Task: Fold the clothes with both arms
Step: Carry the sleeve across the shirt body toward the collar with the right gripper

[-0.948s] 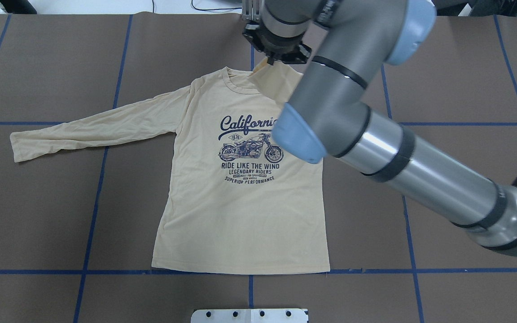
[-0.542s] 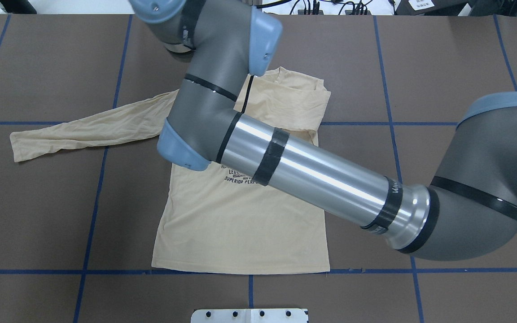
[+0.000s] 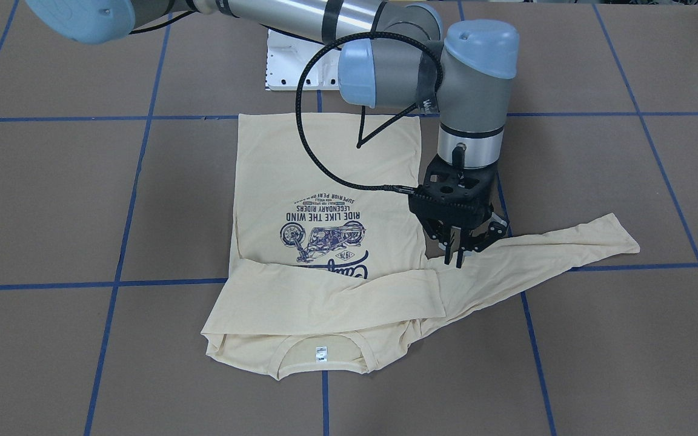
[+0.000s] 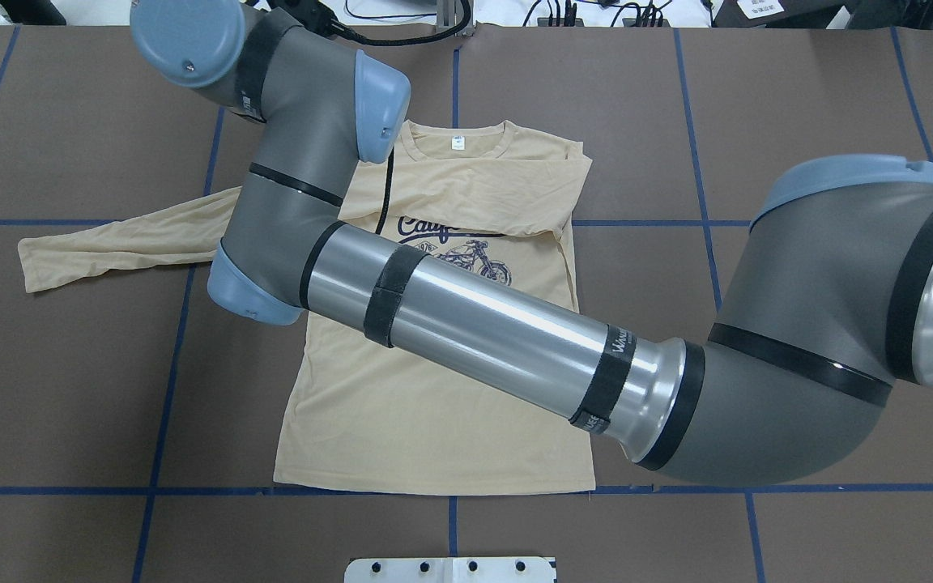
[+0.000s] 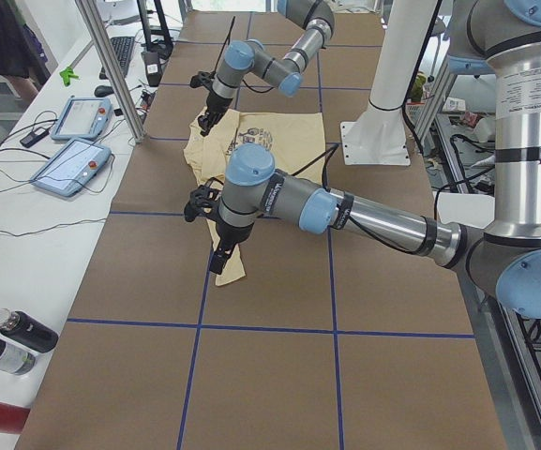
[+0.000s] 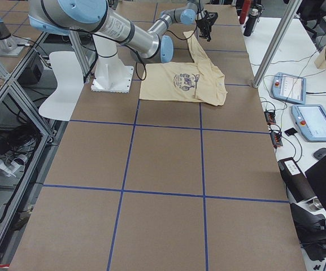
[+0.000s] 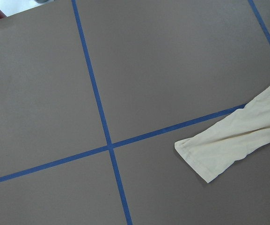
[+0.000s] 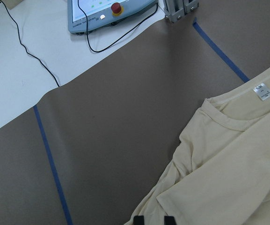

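shirt (image 4: 434, 405) lies flat and print-up, mid-frame in the overhead view. Hem is toward the bottom; collar and label (image 4: 457, 143) are toward the top. folded sleeve (image 4: 499, 190) lies across the chest from the frame-right shoulder leftward and covers the top of the print (image 4: 466, 253). other sleeve (image 4: 126, 239) runs straight out to frame left, with its cuff (image 4: 29, 271) flat on the worktop (image 4: 798, 97).

right arm (image 4: 499, 332) enters from frame right and crosses diagonally over the shirt to upper left, hiding its own pincer in that view. In the front view, right pincer (image 3: 453, 261) is right of centre and points down at a slant. Its tips are where the other sleeve joins the body, just beside the end of the folded sleeve. Jaws are a narrow gap apart with nothing clamped, so released. The tips are well above the fabric. In its wrist view, two fingertips (image 8: 137, 220) show at the bottom edge, with the shirt shoulder below them and the collar and label at right.

left arm (image 5: 345, 211) shows only in the left-side view, mid-frame. left pincer (image 5: 218, 264) points down near the cuff. Can't tell from that angle whether it's released or clenched. Its wrist view has no fingers in frame; the cuff is at lower right, near a crossing of blue tape lines (image 7: 107, 140).

base plate (image 4: 450, 569) is white, at bottom centre of the overhead view.
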Tool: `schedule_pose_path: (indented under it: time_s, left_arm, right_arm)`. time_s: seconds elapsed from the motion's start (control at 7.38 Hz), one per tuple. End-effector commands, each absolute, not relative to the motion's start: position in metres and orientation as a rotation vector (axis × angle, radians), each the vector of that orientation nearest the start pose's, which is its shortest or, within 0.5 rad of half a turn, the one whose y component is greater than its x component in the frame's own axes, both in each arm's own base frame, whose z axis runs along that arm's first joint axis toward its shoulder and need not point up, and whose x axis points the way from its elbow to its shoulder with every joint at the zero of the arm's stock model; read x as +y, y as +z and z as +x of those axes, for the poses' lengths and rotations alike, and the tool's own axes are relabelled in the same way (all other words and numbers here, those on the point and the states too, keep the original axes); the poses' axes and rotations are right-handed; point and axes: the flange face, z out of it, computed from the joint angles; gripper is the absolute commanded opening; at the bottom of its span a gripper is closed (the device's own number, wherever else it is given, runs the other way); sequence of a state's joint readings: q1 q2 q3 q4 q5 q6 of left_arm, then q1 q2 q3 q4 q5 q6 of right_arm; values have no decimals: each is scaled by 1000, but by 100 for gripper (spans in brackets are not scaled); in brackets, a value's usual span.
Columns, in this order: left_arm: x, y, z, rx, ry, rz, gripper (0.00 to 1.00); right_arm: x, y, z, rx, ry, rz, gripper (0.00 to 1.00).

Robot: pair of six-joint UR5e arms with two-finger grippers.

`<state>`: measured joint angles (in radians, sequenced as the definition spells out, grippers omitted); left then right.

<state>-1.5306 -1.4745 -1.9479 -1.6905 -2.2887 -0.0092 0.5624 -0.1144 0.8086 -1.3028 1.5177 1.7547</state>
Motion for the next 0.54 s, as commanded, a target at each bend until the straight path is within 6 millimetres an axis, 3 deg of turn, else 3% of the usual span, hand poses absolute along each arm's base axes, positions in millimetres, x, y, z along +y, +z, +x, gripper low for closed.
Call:
schedule_pose_path:
  time_s: [0.0, 0.14, 0.27, 0.41]
  left_arm:
    - [-461, 506, -48, 720, 178, 370, 100]
    - [-473, 499, -40, 728, 200, 380, 100]
    - [-476, 493, -29, 812, 231, 382, 100]
    - [-476, 494, -24, 848, 251, 386, 100]
  right_arm:
    - [-585, -87, -644, -992, 737, 200, 100]
    - [-604, -78, -619, -932, 718, 91, 100]
    - [-608, -61, -580, -893, 663, 49, 100]
    - [-595, -17, -545, -888, 612, 48, 100]
